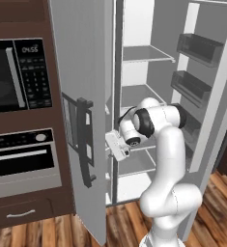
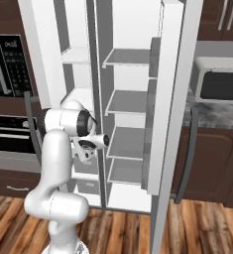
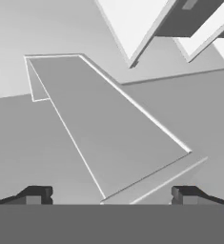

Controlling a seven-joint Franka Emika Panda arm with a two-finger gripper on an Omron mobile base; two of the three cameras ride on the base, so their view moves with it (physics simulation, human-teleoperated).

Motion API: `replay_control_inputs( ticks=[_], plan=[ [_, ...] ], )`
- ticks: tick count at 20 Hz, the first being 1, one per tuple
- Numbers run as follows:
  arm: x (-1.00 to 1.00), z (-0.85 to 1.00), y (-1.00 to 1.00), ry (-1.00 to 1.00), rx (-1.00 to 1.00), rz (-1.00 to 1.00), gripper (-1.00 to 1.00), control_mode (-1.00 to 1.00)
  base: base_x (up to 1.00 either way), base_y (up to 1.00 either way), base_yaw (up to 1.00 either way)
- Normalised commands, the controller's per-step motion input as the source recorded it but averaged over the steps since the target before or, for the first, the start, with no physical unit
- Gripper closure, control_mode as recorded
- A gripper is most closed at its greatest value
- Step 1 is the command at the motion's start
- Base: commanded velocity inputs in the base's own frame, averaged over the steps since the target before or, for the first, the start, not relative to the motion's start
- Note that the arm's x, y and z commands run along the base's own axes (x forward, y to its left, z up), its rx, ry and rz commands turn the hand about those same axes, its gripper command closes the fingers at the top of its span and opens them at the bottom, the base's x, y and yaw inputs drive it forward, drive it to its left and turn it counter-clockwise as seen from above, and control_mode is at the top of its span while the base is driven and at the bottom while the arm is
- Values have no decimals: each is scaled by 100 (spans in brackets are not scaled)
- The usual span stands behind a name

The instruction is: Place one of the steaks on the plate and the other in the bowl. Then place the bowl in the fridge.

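Note:
The fridge (image 1: 134, 29) stands with both doors swung wide, and white shelves (image 2: 128, 101) show inside. My gripper (image 1: 117, 147) hangs in front of the opening at the height of the lower shelves, close to the edge of the left door (image 1: 81, 72). In the right base view the gripper (image 2: 90, 147) points toward the inner face of the left door. The hand view looks at the grey inner face of the left door; the gripper (image 3: 111, 195) is open with nothing between its fingertips. The steaks, the plate and the bowl are out of view.
A black microwave (image 1: 8, 75) and oven (image 1: 21, 159) are built into brown cabinets left of the fridge. The right door (image 1: 202, 72) carries dark bins. A pale microwave (image 2: 219, 84) sits on a counter at right. Wooden floor (image 2: 197, 228) lies below.

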Motion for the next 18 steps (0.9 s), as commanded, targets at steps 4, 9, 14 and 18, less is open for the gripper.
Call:
replay_control_inputs(
  ticks=[4,9,14,18],
  plan=[
    [-3,-4,66,0,0,3,-100,-100,0,0,0],
    [-63,-2,86,-1,0,0,-100,-100,0,0,0],
    [-46,0,100,-17,-2,-9,-100,-100,0,0,0],
    [-25,15,100,-21,-7,-18,-100,-100,0,0,0]
  ],
)
